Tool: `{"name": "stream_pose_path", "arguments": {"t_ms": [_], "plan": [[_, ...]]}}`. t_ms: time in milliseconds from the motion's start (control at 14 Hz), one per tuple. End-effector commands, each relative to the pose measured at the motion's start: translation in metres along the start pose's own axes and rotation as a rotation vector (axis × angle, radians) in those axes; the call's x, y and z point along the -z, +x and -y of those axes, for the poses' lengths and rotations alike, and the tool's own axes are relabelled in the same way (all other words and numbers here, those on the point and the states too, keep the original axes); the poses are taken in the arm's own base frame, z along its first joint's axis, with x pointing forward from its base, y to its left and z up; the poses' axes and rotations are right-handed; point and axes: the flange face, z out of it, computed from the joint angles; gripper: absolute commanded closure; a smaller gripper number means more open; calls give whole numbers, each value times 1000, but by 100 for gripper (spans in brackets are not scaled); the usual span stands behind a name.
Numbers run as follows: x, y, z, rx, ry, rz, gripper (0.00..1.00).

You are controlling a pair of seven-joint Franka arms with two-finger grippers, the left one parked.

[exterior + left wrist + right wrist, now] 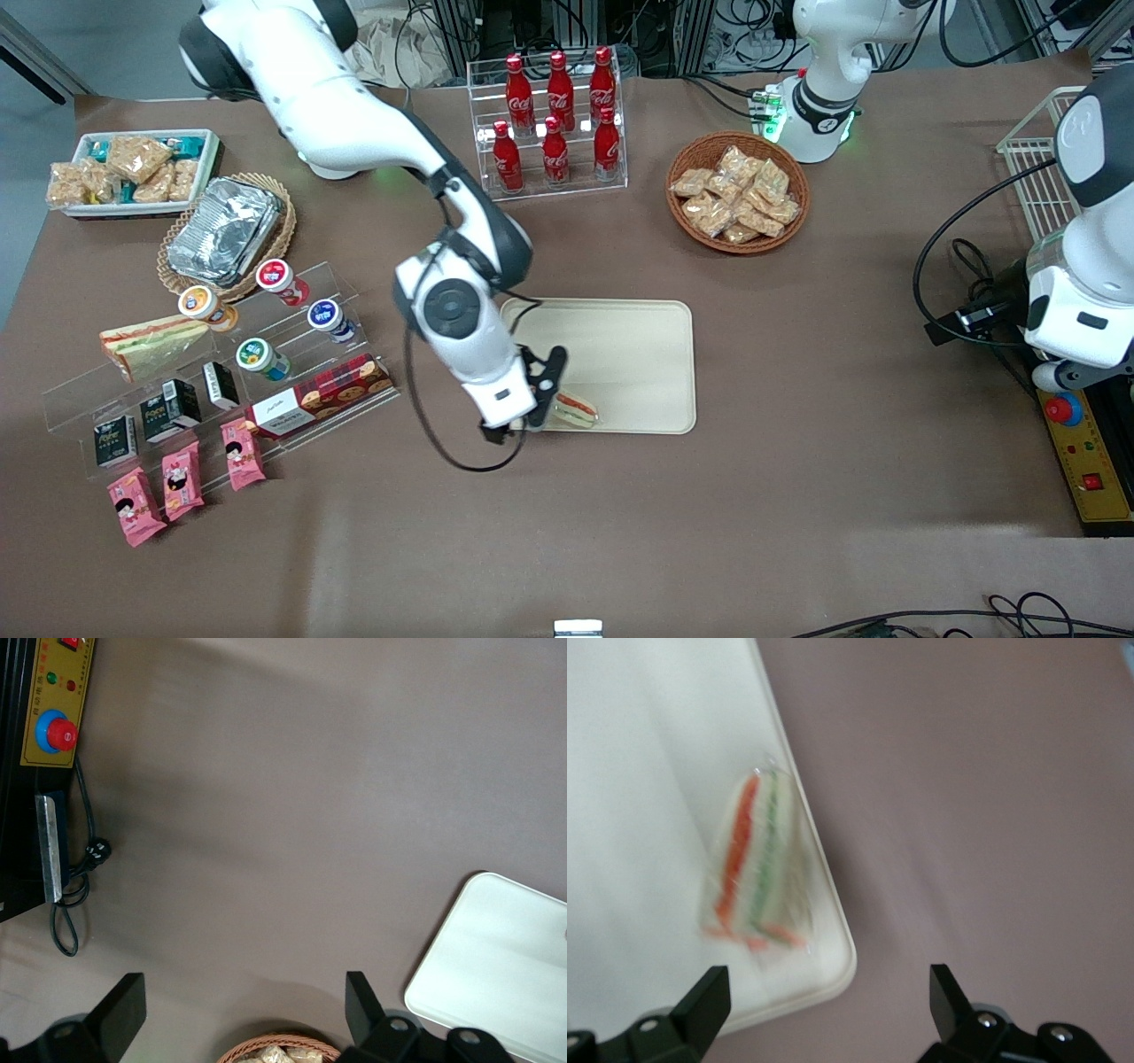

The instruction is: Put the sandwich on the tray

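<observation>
The sandwich [576, 410], a clear-wrapped wedge with an orange-red and green stripe, lies on the cream-beige tray [638, 354] in the corner nearest the front camera, toward the working arm's end. In the right wrist view the sandwich [755, 864] rests flat just inside the tray's rim [833, 930]. My gripper [542, 403] is open and empty, well above that tray corner and apart from the sandwich; its two black fingers [702, 1001] stand wide apart.
A paler twin wedge [151, 344] sits on the clear display rack [221, 372] with cups, cartons and a biscuit box. Pink packets [182, 478] lie nearer the camera. A cola bottle rack [549, 120], a snack basket [737, 190], a foil-tray basket [226, 232] and a snack bin [133, 173] stand farther away.
</observation>
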Motion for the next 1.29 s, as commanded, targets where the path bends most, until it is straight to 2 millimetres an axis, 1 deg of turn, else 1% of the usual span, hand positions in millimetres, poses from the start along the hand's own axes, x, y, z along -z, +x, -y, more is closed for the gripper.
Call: {"name": "stream_pose_path", "arguments": {"t_ms": [0,71,143,286,357,429,500,643,714,786,1000,1143,1214], "plan": [[46,-52,-33,-112,86,7,0],[66,-68,-46,-157,112,-8,0],[86,-89,-64,-209,134,-20,0],[126,-123,-88,-268,135,-29,0],[143,-142,-98,-301,137,-30,0],[164,-157,-102,-326,136,-27,0],[181,-178,-113,-367,124,-16,0],[204,-228,-133,-450,130,17,0],[220,-252,-139,-487,127,36,0],[230,-279,-147,-526,117,69,0],[263,-334,-157,-610,94,94,0],[273,-362,-161,-660,103,106,0],[275,-376,-161,-703,125,121,0]]}}
